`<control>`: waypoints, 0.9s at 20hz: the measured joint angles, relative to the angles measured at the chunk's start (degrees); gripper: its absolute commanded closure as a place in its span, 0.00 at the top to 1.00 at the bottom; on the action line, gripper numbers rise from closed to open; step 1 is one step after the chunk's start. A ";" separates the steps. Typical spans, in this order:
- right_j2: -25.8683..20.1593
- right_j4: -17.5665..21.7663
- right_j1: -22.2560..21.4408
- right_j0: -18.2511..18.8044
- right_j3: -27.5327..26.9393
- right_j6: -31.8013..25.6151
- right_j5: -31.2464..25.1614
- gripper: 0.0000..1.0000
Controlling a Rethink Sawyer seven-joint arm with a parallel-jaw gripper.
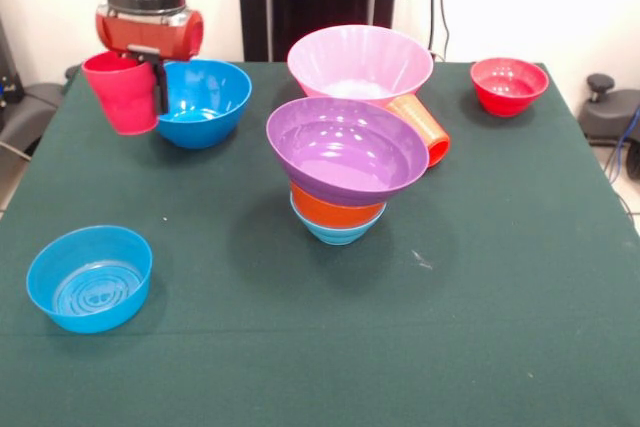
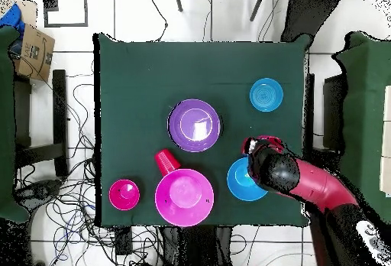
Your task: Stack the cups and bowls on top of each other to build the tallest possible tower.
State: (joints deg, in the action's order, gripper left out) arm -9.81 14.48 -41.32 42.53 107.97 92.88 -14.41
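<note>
The tower stands mid-table: a wide purple bowl [image 1: 345, 147] tilted on a small orange bowl [image 1: 335, 209], which is nested in a small light-blue bowl [image 1: 335, 234]. My gripper [image 1: 157, 95] hangs at the far left, holding the pinkish-red cup [image 1: 118, 95] next to the deep blue bowl [image 1: 205, 102]. The cup is up off the table. In the overhead view the gripper [image 2: 263, 152] covers part of the cup [image 2: 258, 140] beside the blue bowl [image 2: 243, 181]. The orange-red cup [image 1: 428, 129] lies on its side against the large pink bowl [image 1: 360, 59].
A small red bowl [image 1: 508, 85] sits at the far right. A small blue bowl [image 1: 90, 277] sits at the near left. The table's far edge runs just behind the cup and the pink bowl. Cables lie on the floor around the table [image 2: 137, 79].
</note>
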 measured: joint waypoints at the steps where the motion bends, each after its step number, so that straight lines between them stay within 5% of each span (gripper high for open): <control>1: 0.31 -0.63 -0.75 -0.77 0.36 0.24 -0.37 0.00; 18: 6.13 -8.03 -8.55 -11.32 3.93 7.53 -7.02 0.00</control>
State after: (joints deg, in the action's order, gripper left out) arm -3.68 6.45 -49.87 31.22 111.90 100.40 -21.43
